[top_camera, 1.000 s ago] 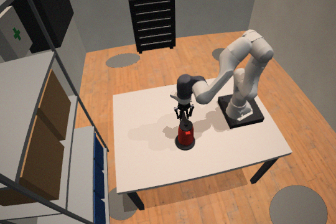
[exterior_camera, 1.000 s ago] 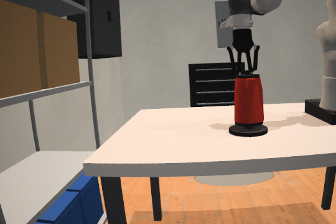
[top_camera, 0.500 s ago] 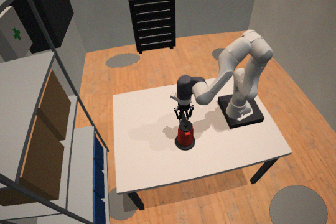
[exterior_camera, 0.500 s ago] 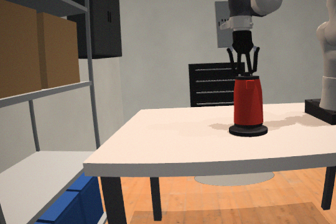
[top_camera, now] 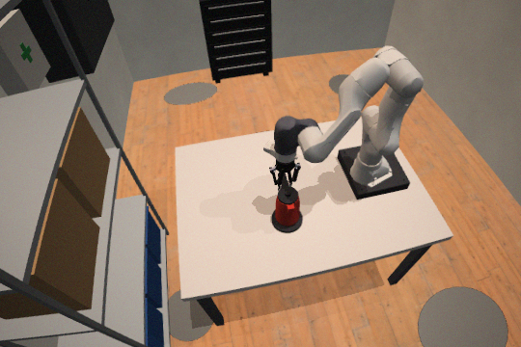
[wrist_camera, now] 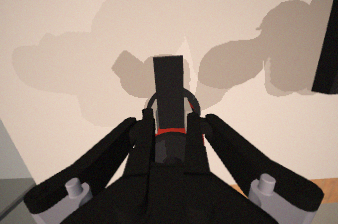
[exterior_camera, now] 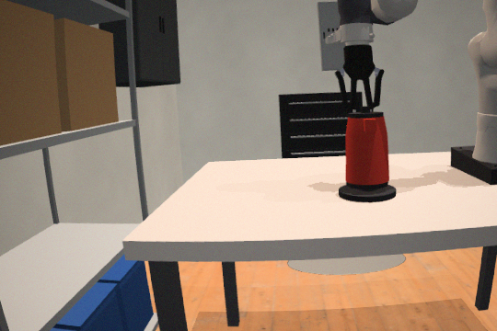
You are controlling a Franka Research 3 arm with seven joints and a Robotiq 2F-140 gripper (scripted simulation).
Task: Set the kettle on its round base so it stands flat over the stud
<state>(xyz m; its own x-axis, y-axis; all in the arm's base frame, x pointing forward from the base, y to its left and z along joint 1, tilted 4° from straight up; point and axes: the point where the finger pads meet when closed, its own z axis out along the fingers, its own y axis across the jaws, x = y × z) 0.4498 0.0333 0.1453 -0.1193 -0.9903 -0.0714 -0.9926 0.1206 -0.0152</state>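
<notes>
The red kettle [top_camera: 287,210] [exterior_camera: 366,147] stands upright on its round black base [top_camera: 287,228] [exterior_camera: 366,194], near the middle of the white table [top_camera: 224,251] [exterior_camera: 260,207]. In the exterior view its bottom meets the disk with no gap showing. My gripper [top_camera: 285,187] [exterior_camera: 362,108] [wrist_camera: 171,106] points straight down over the kettle's top and is shut on the lid's knob. In the wrist view a thin red arc of the kettle [wrist_camera: 170,131] shows between the fingers. The stud is hidden under the kettle.
The arm's black mounting plate [top_camera: 393,185] [exterior_camera: 471,166] [wrist_camera: 335,50] sits on the table to the right of the kettle. A metal shelf rack [top_camera: 31,145] [exterior_camera: 135,115] with brown boxes stands off the table's left side. A black drawer cabinet [top_camera: 235,34] [exterior_camera: 310,124] stands by the far wall.
</notes>
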